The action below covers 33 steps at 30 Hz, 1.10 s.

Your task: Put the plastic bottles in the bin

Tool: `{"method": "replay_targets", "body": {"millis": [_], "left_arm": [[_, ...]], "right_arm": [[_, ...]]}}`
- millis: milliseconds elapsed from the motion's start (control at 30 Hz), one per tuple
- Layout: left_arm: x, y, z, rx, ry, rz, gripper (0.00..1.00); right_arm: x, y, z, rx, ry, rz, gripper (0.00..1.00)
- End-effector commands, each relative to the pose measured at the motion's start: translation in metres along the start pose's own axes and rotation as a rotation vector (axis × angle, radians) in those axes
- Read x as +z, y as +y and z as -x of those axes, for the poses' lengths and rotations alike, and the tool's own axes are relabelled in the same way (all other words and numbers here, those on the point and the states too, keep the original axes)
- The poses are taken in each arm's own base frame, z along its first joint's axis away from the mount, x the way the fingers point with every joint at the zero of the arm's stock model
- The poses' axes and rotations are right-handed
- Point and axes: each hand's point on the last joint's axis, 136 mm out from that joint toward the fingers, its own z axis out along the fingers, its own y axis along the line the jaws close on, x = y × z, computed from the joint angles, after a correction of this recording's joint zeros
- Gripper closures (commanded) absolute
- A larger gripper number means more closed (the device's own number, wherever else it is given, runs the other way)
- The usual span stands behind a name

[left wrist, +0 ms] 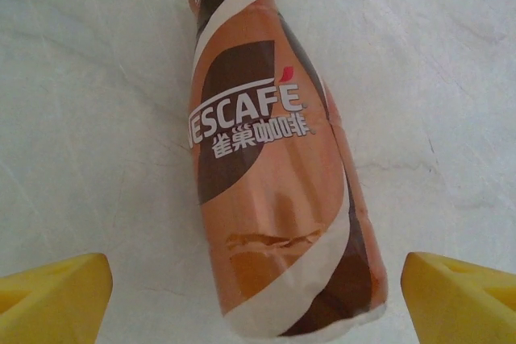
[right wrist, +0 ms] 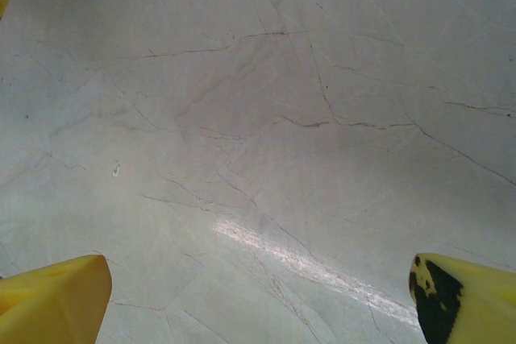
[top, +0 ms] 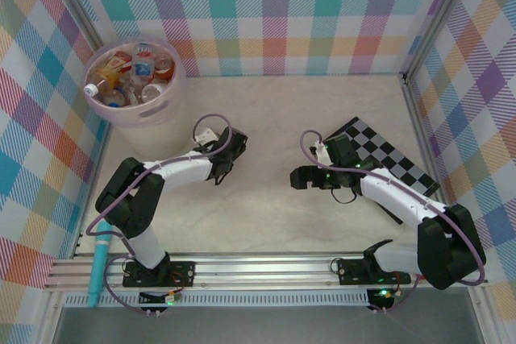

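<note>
Pale marbled table (top: 274,118) fills a booth with plaid walls on three sides. One brown bottle (left wrist: 270,167) lies flat on the table directly beneath the left gripper (top: 221,168). In the left wrist view its long axis runs straight away from the camera, base nearest and cap at the far end. It leans slightly, so it lies almost square to the line along which the jaws would close. The yellow fingers (left wrist: 56,292) stand wide apart, one on each side of the bottle's lower body, with bare table between each tip and the label, so nothing is gripped. How high the tips hang above the table cannot be told. The bin (top: 153,110) sits at the far left corner, near this arm and already holding many bottles (top: 133,74); nothing stands between it and the gripper. The right gripper (top: 305,178) hovers over bare table toward the middle, jaws also spread wide and empty, well apart from the bottle. A checkerboard (top: 387,159) lies behind the right arm, out of the way. The left arm looks clearly better placed for the pick.
</note>
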Motion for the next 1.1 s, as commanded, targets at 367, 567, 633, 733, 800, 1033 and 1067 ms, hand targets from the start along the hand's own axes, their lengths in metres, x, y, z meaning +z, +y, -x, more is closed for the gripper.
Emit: {"method": "replay_targets", "body": {"millis": [367, 567, 633, 733, 800, 1033, 1067], "left_arm": [[0.026, -0.022, -0.006, 0.012, 0.027, -0.003, 0.33], [0.004, -0.028, -0.002, 0.045, 0.007, -0.013, 0.39], [-0.006, -0.034, -0.002, 0.071, 0.003, -0.028, 0.4], [-0.026, -0.044, -0.006, 0.13, 0.01, -0.055, 0.4], [-0.045, -0.052, -0.007, 0.195, -0.002, -0.071, 0.4], [-0.113, -0.069, -0.003, 0.486, 0.014, -0.118, 0.41], [-0.124, -0.072, 0.0, 0.534, 0.017, -0.133, 0.41]], "right_arm": [[-0.001, -0.002, -0.008, -0.027, 0.016, -0.014, 0.05], [-0.001, -0.001, -0.006, -0.034, 0.014, -0.007, 0.05], [0.0, -0.001, -0.006, -0.034, 0.012, -0.007, 0.05], [0.001, -0.001, -0.007, -0.033, 0.012, -0.004, 0.05], [0.003, -0.002, -0.006, -0.033, 0.012, -0.006, 0.05], [0.009, -0.001, -0.004, -0.037, 0.023, 0.004, 0.05], [0.01, -0.002, -0.004, -0.036, 0.023, 0.004, 0.05]]}}
